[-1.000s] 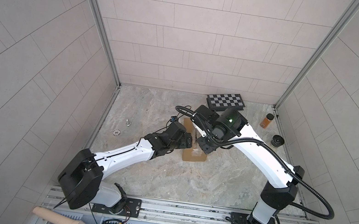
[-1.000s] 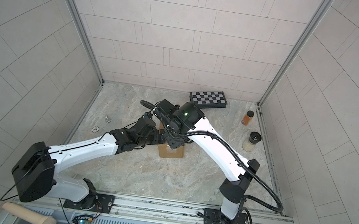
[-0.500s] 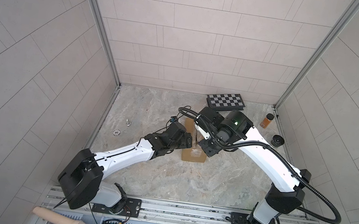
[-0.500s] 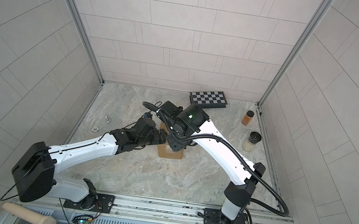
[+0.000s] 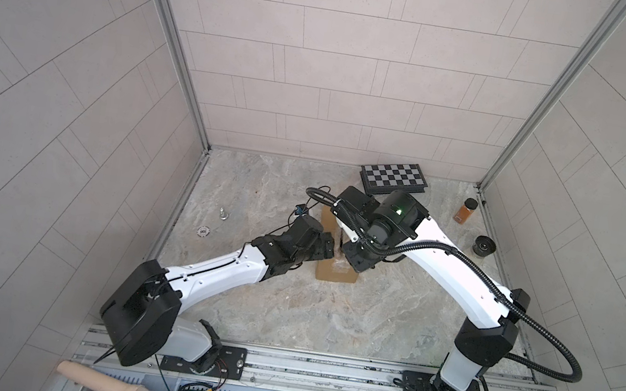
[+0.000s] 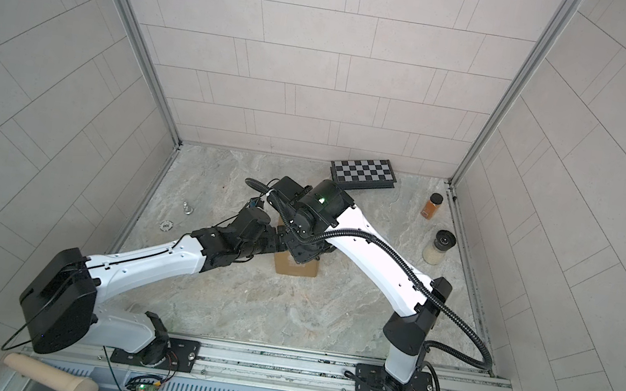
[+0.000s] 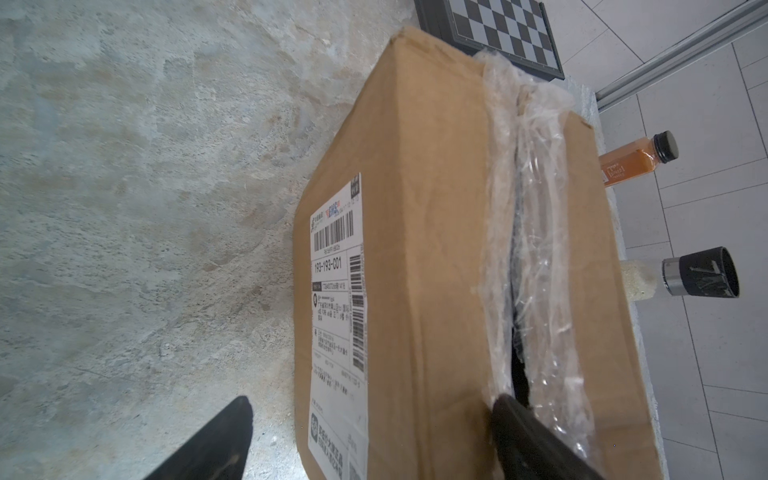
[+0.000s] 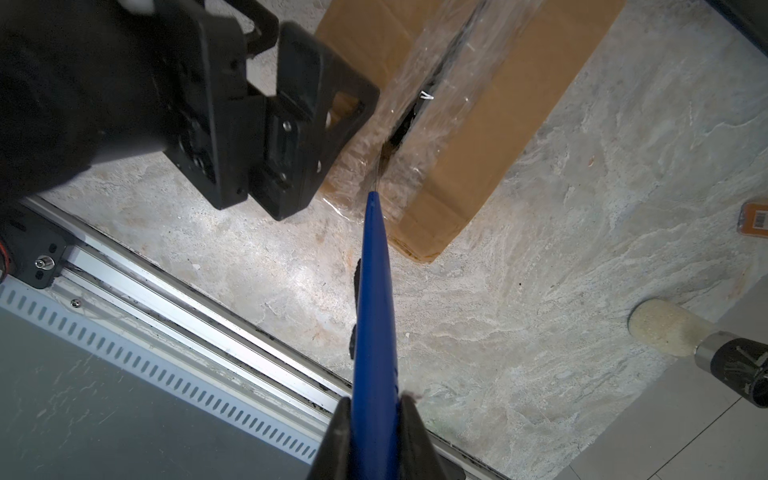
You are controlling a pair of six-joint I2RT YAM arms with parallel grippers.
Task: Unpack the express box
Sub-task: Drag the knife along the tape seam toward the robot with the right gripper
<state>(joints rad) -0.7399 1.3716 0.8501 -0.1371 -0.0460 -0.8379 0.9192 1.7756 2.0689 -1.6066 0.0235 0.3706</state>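
Marble tabletop (image 5: 286,306) carries express box (image 5: 333,274) lengthwise front-to-back.

Two high stereo eyes and two wrist cameras, all meeting on the express box (image 7: 436,249).

Both top views look steeply down from above the front rail (image 5: 319,367) into the tiled cell, far enough back to hold the whole floor (image 5: 327,316) from wall to wall; they share nearly everything. The left wrist camera sits close against the box, looking along its labelled side and taped seam toward the checkered case (image 7: 498,29) at the back wall. The right wrist camera looks down the blue tool (image 8: 374,311) clamped in the right gripper (image 8: 375,405), toward the box's taped seam; both wrist views share the seam and the grain jar (image 8: 665,328).
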